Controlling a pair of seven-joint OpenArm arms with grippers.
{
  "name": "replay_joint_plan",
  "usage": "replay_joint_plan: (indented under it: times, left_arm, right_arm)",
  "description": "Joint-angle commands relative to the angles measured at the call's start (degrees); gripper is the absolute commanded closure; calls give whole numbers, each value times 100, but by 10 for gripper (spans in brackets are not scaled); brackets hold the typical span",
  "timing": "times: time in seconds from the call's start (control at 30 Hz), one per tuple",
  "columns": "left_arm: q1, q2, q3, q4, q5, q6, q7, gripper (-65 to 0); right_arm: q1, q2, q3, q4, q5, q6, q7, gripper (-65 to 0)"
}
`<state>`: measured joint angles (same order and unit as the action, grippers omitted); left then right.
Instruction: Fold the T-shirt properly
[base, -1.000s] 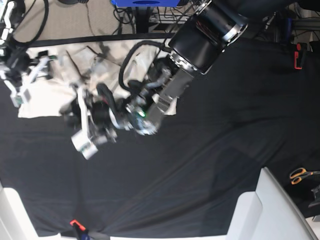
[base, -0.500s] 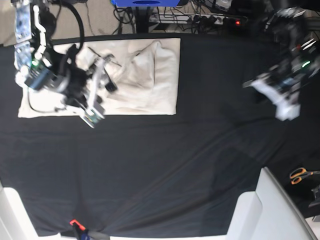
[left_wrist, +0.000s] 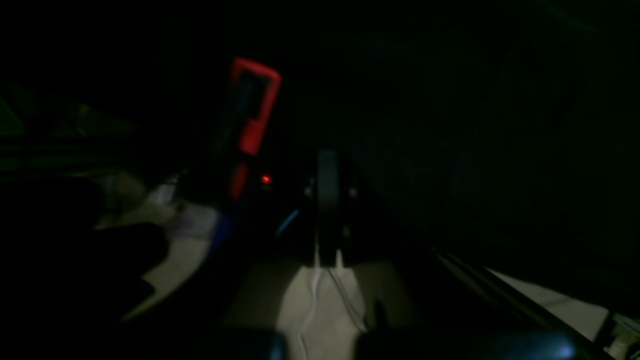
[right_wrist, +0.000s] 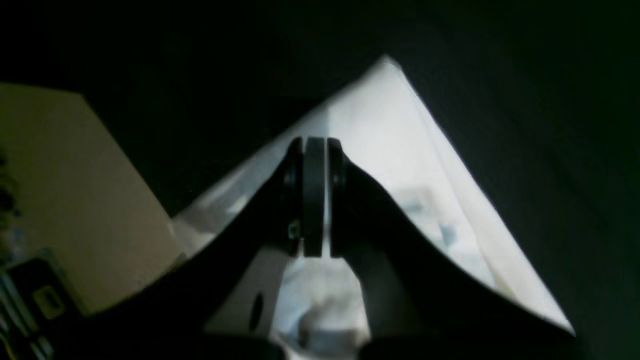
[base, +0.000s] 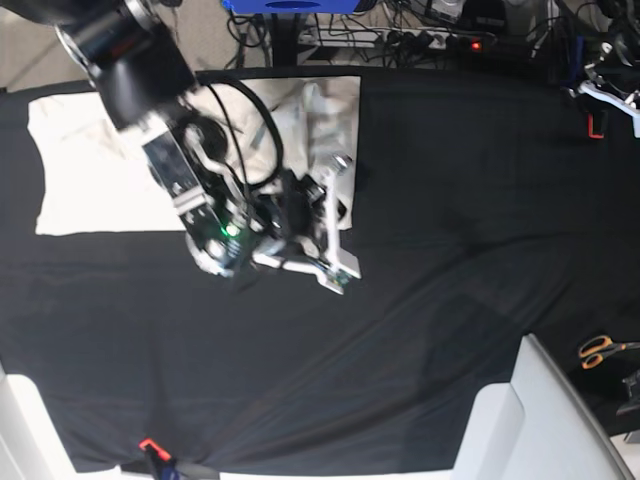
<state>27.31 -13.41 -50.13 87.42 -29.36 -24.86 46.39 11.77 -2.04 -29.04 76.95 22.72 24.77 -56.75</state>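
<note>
The cream T-shirt (base: 100, 170) lies folded flat on the black table cloth (base: 420, 300) at the back left. Over its near right corner hangs my right gripper (base: 340, 215), reaching in from the left. In the right wrist view, the right gripper (right_wrist: 315, 145) is shut, fingertips together over the pale T-shirt (right_wrist: 400, 150); no cloth shows between them. My left gripper (base: 612, 88) sits at the far back right edge, away from the shirt. The left wrist view is very dark, with the left gripper (left_wrist: 327, 165) shut on nothing.
A red clamp (base: 595, 125) grips the table's right edge, also visible as the red clamp (left_wrist: 252, 110). Orange-handled scissors (base: 600, 350) lie at the right. A white bin (base: 540, 420) stands at the front right. Cables and a power strip (base: 430, 35) run along the back.
My right arm swung from the shirt's left end to its near right corner and its jaws closed. The left arm pulled back up to the far right corner.
</note>
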Motion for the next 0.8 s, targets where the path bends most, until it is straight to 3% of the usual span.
replay_joint_plan:
  times: [0.0, 0.07, 0.2, 0.33, 0.77]
  left_arm:
    - [16, -96, -38, 80, -66, -15, -81, 0]
    - [16, -44, -38, 80, -66, -15, -81, 0]
    - [16, -9, -38, 45, -66, -15, -81, 0]
    - [16, -17, -38, 45, -66, -24, -81, 0]
    - [-1, -52, -38, 45, -66, -24, -81, 0]
  right_arm:
    - [181, -134, 7, -86, 9, -12, 62, -6]
    - [304, -266, 7, -385, 9, -266, 62, -6]
    - [427, -292, 16, -710, 9, -1146, 71, -6]
    - [348, -240, 42, -719, 9, -1761, 18, -6]
    - [-188, -240, 33, -455, 62, -4302, -8, -5]
